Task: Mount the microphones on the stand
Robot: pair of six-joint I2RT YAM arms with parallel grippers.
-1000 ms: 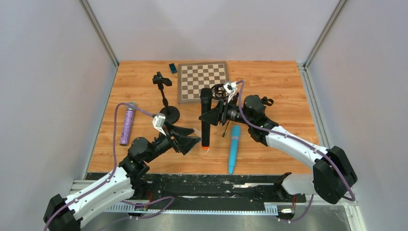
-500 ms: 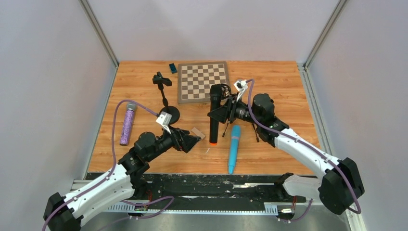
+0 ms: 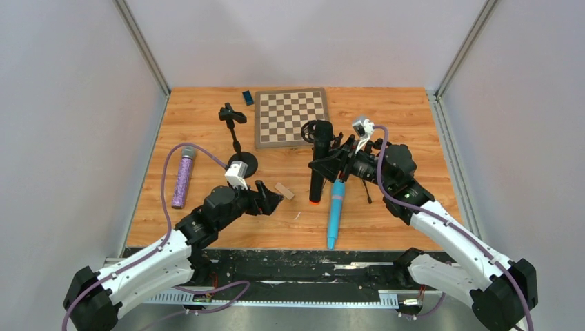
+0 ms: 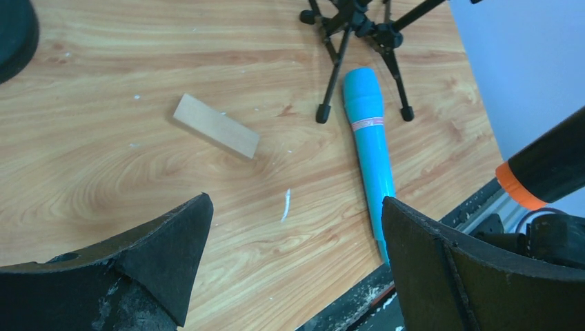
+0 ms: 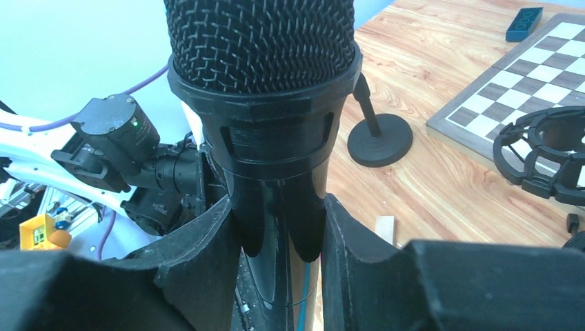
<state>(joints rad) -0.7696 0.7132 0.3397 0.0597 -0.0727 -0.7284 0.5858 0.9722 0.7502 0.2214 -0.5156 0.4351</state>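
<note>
On woodgrain tabletop (image 3: 393,114), smooth blue microphone (image 3: 335,210)

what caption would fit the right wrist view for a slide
Right gripper clamped on the black microphone, grille at the top of the frame, round-based stand and chessboard behind

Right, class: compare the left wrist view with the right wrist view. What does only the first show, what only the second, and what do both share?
Only the left wrist view: the tripod's feet, the black microphone's orange end, and the blue microphone at full length. Only the right wrist view: the chessboard, that microphone's mesh head, and the right gripper shut on it. Both: the small wooden block and the wooden table.
</note>
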